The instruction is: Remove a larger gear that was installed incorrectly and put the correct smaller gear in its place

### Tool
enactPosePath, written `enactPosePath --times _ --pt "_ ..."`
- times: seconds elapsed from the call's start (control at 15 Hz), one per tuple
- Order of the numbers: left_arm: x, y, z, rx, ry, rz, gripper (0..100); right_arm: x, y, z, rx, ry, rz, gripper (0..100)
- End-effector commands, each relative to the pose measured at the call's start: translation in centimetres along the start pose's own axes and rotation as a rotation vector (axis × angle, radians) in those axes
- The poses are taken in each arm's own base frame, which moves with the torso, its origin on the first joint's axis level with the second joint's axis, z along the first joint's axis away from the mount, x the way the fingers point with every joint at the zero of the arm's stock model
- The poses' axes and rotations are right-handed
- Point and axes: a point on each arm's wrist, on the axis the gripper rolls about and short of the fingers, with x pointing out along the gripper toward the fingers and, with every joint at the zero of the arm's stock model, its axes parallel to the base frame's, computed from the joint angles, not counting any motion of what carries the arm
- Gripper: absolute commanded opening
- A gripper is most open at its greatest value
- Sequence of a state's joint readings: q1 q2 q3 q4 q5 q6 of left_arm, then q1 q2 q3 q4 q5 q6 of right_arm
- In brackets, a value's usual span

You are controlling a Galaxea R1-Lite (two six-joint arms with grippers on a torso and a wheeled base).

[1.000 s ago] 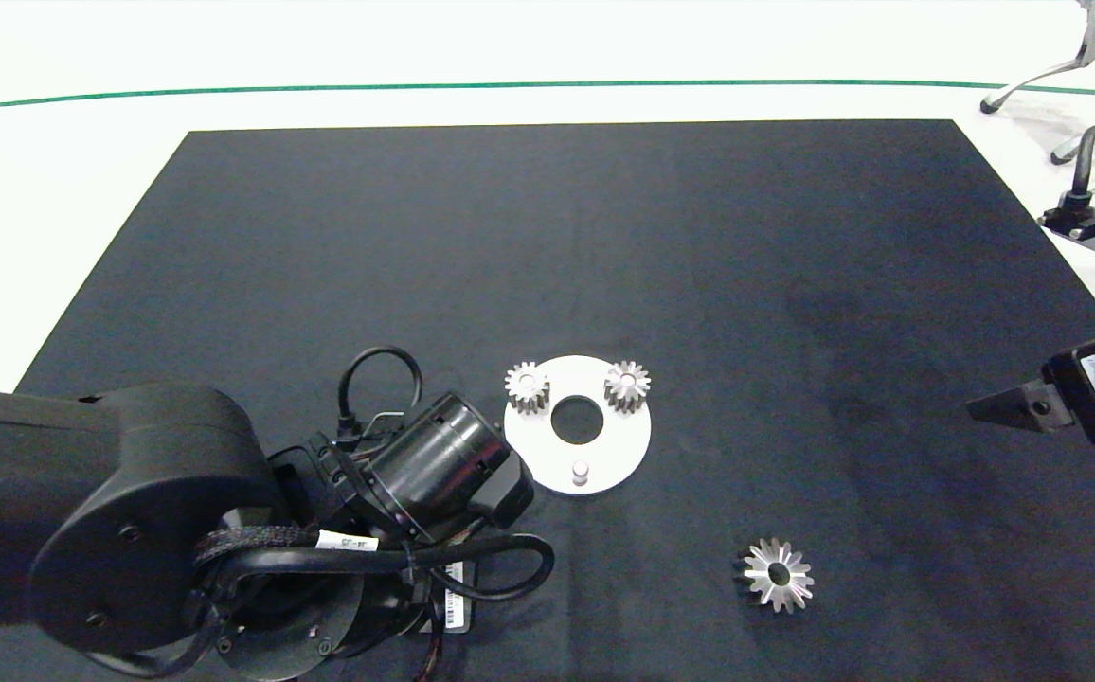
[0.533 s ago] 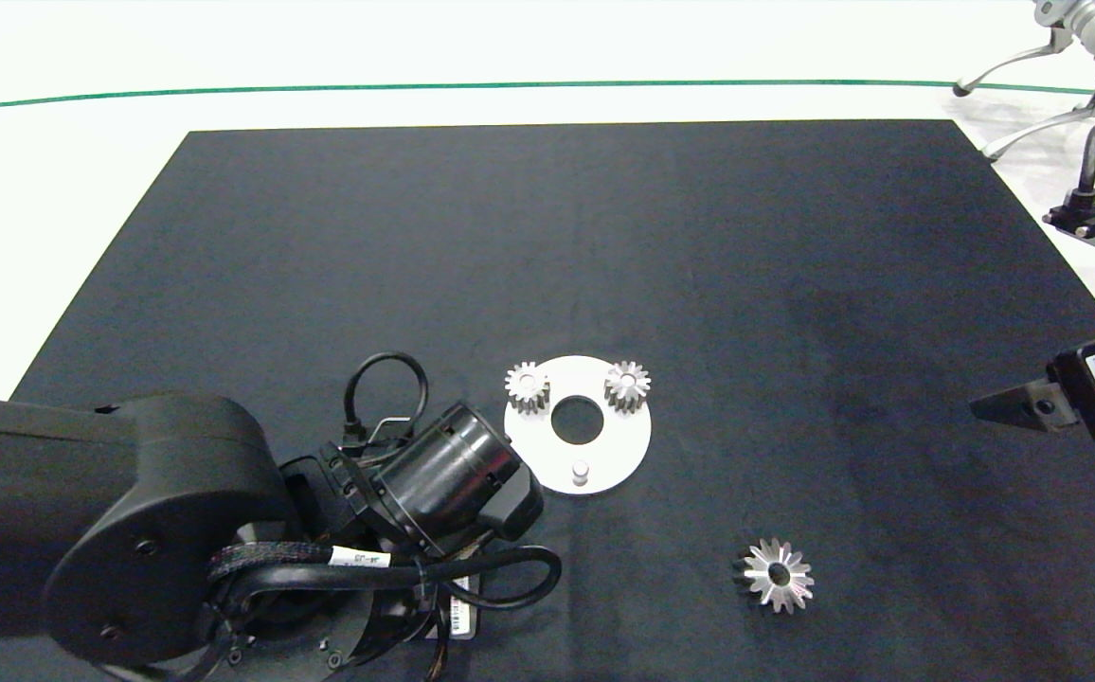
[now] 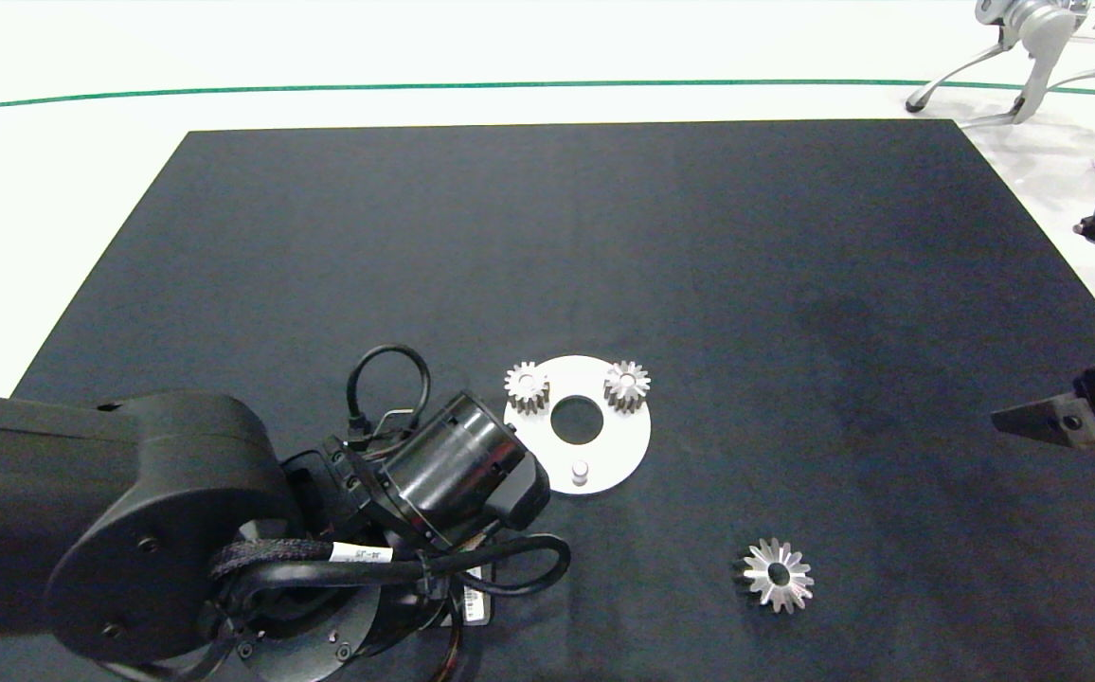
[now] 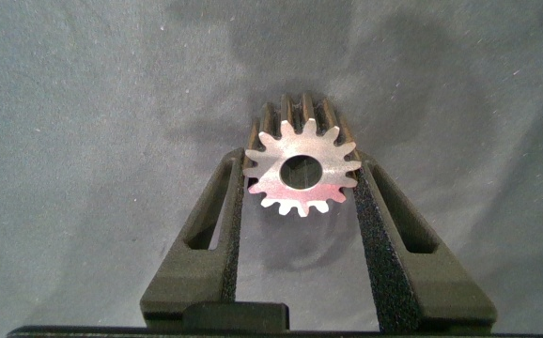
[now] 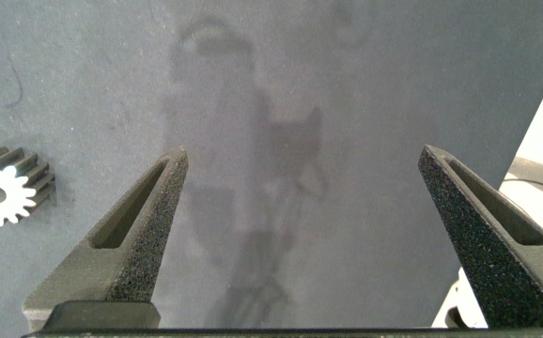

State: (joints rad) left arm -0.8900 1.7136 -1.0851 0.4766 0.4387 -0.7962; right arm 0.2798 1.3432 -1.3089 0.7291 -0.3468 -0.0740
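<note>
From above, the larger gear (image 3: pixel 776 575) is seen flat on the black mat (image 3: pixel 604 237), well apart from the white disc (image 3: pixel 616 445); in the left wrist view the smaller gear (image 4: pixel 301 171) is clamped between the left gripper's (image 4: pixel 300 192) fingers; the right gripper (image 5: pixel 314 202) is shown spread wide over bare mat.

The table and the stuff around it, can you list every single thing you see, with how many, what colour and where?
Black mat: one, black, covering the tabletop.
White disc: one, white, with a round middle hole and a bare peg, near the mat's front middle.
Small gears on the disc: two, silver, at its far edge.
Larger gear: one, shiny silver, lying on the mat, off the disc toward the right arm's side.
Smaller gear: one, silver, between the left gripper's fingers.
Green line: one, on the white floor beyond the mat.
Metal stands and dark gear: far right corner, unclear.
Left gripper: shut on the smaller gear.
Right gripper: open, over bare mat at the right edge.
</note>
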Motion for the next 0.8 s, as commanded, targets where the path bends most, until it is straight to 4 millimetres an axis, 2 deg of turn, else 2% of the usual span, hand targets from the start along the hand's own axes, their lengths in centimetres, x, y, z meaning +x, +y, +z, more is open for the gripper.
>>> enactPosePath --times 0.07,0.2,0.33,0.67,0.8 --pt "-0.2 0.2 0.0 -0.009 -0.012 0.003 5 -0.2 0.0 -0.4 -0.001 -0.01 -0.003 100" --pt "-0.2 0.2 0.0 -0.009 -0.011 0.004 0 -0.3 -0.1 -0.4 0.002 -0.014 -0.005 100" --pt "-0.6 0.3 0.2 -0.002 -0.023 -0.004 0 -0.6 -0.2 -0.5 0.007 -0.023 -0.008 100" --pt "-2.2 0.3 0.8 0.07 -0.051 -0.034 0 -2.9 -0.9 -1.0 0.032 -0.092 -0.003 100" --pt "-3.7 -0.6 1.7 0.135 -0.079 -0.072 0 -3.4 -1.1 -1.3 0.035 -0.108 -0.006 100"
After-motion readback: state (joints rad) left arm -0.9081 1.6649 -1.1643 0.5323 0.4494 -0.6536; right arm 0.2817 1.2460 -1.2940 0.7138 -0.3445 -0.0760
